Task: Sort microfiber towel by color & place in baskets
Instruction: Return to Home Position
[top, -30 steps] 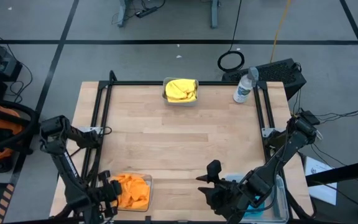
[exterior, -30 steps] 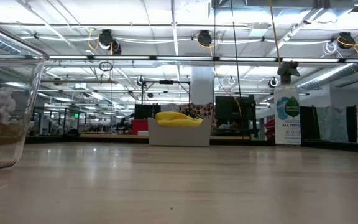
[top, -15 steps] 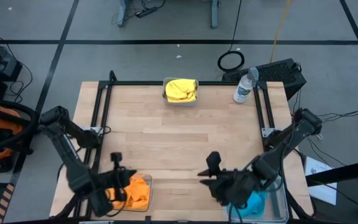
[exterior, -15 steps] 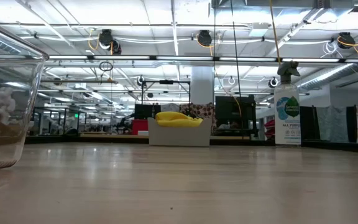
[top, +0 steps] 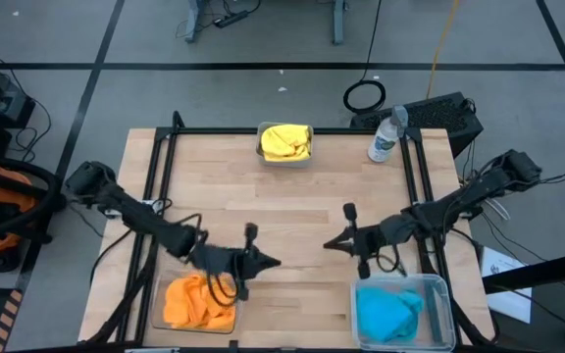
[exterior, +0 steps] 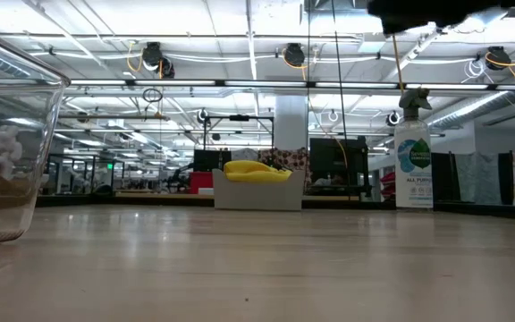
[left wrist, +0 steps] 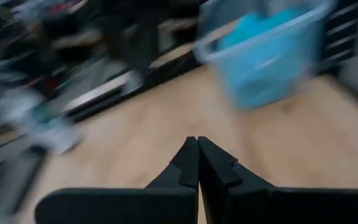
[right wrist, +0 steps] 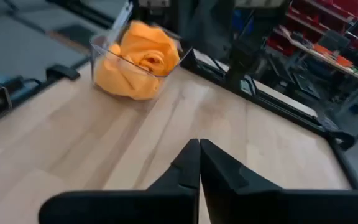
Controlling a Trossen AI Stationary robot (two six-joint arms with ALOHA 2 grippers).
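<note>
Heaps of microfiber towel lie crumpled in all three baskets, so the single cloths within a heap cannot be counted from above. Three colours are seen, one to a basket.

Orange towels [top: 194,302] fill the left clear basket [top: 155,312] at the lower left corner of the bench [top: 292,211] in the high view. Blue towels [top: 388,312] are held in the right clear basket [top: 437,316] at the lower right corner. Yellow towels [top: 284,140] are bunched in the small greyish basket [top: 284,162] at the middle of the far edge. One bottle [top: 385,139] stands near the far right corner, apart from the greyish basket.

Two arms are stretched low over the middle of the bench, pointed toward each other. The left gripper [top: 271,262] is held just past the inner far corner of the left clear basket. The right gripper [top: 330,244] is held just past that of the right clear basket. Bare wood is left between them. Both sets of jaws are clenched on nothing, the fingertips pressed together in each wrist view.

In the low view the left clear basket is cut off by the picture's side, and only a sliver of orange is seen through its wall. A dark arm part [exterior: 436,11] is cut off at the upper edge there; which arm it belongs to cannot be told. In the left wrist view the right clear basket is made out only as a vague blue shape.
</note>
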